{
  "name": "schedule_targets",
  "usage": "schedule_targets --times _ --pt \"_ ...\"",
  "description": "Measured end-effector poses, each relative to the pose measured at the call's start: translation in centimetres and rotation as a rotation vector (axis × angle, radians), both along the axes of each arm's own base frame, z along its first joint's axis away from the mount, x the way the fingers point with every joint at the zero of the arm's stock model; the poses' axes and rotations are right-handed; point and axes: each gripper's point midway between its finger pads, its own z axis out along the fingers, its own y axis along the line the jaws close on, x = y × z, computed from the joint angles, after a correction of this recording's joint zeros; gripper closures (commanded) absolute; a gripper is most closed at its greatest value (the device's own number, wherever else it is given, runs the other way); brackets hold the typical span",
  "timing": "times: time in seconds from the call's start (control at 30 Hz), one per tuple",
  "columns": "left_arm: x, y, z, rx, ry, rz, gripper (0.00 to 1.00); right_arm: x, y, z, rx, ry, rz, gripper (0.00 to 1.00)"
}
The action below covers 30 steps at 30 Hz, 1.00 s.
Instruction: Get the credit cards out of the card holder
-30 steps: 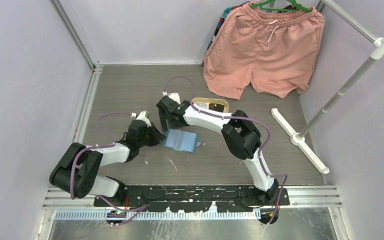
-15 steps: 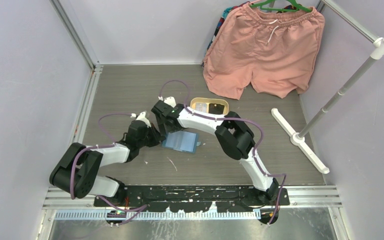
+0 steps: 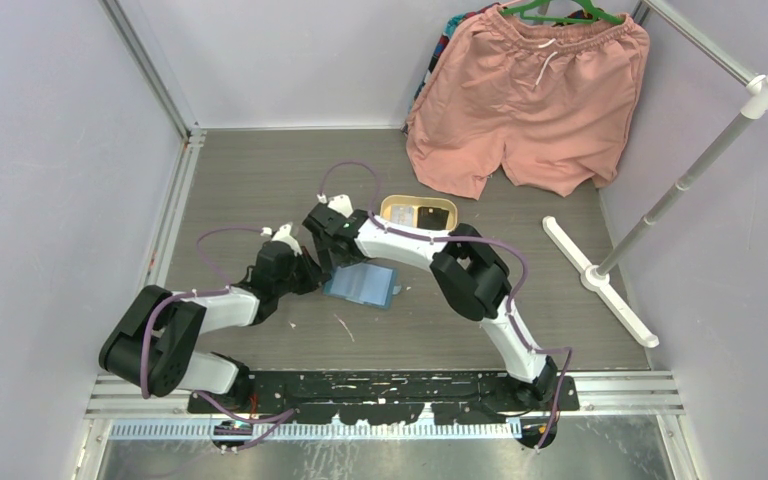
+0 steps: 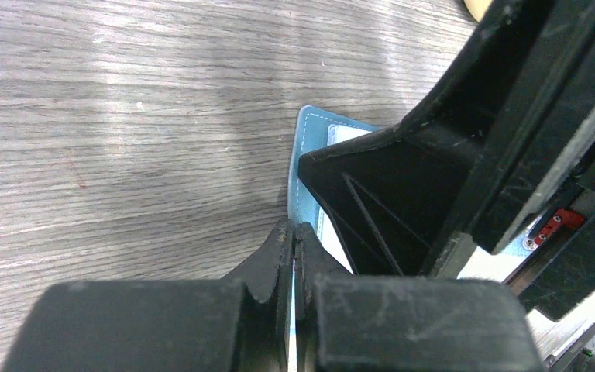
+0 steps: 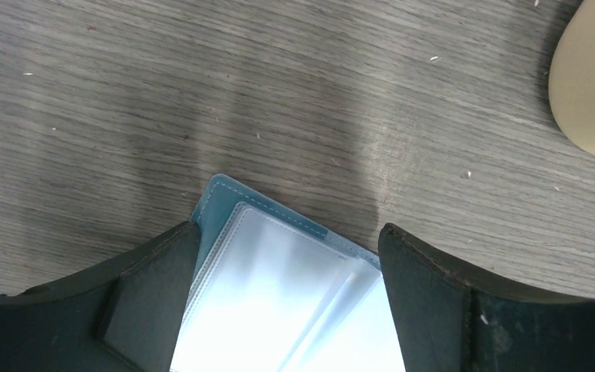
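Observation:
The teal-blue card holder [image 3: 368,285] lies open on the table, its clear plastic sleeves [image 5: 279,294] facing up. My left gripper [image 3: 312,279] is shut on the holder's left edge [image 4: 306,155], with a thin blue sliver showing between its jaws [image 4: 294,232]. My right gripper [image 3: 334,262] is open just above the holder's left part, one finger on each side of the sleeves [image 5: 288,232]. A dark credit card [image 3: 432,214] lies in the tan tray [image 3: 391,204]. I cannot tell whether any card is inside the sleeves.
The oval tan tray stands just behind the holder and shows at the right wrist view's upper right [image 5: 589,93]. Pink shorts [image 3: 525,100] hang at the back right. A white rack stand [image 3: 600,280] lies on the right.
My right gripper has moved left and down over the holder's left part. The holder has shifted slightly. My left gripper has stayed on the holder's edge.

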Motion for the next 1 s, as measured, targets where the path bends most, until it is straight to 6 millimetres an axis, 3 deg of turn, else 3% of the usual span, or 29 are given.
schedule_targets --times 0.73,1.0 --pt "0.1 0.6 0.2 0.016 -0.017 0.024 1.00 -2.0 -3.9 0.1 -0.068 0.007 -0.037 0.10" --pt "-0.5 -1.0 0.7 -0.037 0.003 -0.088 0.73 -2.1 -4.5 0.3 -0.061 -0.010 -0.047 0.06"
